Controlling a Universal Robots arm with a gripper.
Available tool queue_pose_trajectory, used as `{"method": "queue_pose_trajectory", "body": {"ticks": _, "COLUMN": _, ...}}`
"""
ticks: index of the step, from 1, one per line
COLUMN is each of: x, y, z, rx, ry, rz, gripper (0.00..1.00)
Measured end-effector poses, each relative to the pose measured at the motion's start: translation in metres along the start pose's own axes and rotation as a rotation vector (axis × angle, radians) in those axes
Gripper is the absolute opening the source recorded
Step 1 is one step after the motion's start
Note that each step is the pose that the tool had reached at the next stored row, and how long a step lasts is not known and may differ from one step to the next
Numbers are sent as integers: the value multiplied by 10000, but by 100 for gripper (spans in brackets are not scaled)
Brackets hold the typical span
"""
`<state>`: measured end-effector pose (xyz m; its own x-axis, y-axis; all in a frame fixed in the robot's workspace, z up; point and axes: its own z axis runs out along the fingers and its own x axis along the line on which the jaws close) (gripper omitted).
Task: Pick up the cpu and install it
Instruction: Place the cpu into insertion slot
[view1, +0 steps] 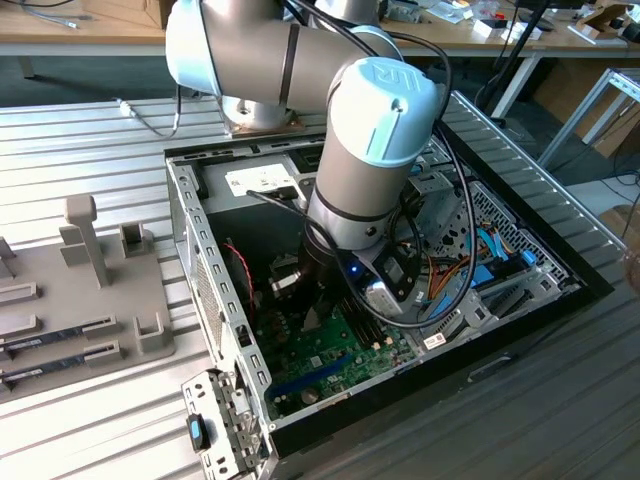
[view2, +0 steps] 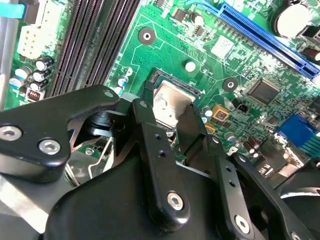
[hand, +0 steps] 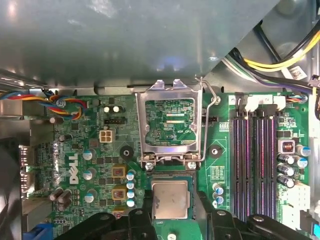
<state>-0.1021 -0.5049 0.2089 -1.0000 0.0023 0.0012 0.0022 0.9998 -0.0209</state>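
The cpu (hand: 171, 199), a silvery-grey square chip, sits low over the black socket frame (hand: 150, 176) on the green motherboard (hand: 90, 150). My gripper (hand: 171, 212) is shut on it, with one black finger (hand: 141, 214) pressed to each side. The second wrist view shows the same grip: cpu (view2: 170, 100), gripper (view2: 172, 122), finger (view2: 152, 135). The socket's metal load plate (hand: 170, 125) stands flipped open beside it, with its lever (hand: 212, 97) raised. In the exterior view the arm's wrist (view1: 365, 200) reaches down into the open computer case (view1: 200, 250) and hides the gripper.
Dark memory slots (hand: 255, 165) run close beside the socket. A blue expansion slot (view2: 265, 35) lies farther off. Coloured cables (hand: 55, 102) and yellow wires (hand: 285, 60) hang near the case walls. At the exterior view's left a grey fixture (view1: 95, 290) holds memory sticks (view1: 60, 340).
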Motion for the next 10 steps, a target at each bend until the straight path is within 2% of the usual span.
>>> {"method": "queue_pose_trajectory", "body": {"ticks": 3, "x": 47, "y": 1, "z": 2, "rx": -2, "ry": -4, "rz": 0, "gripper": 46}}
{"method": "queue_pose_trajectory", "body": {"ticks": 10, "x": 43, "y": 3, "z": 28, "rx": 1, "ry": -2, "rz": 0, "gripper": 46}}
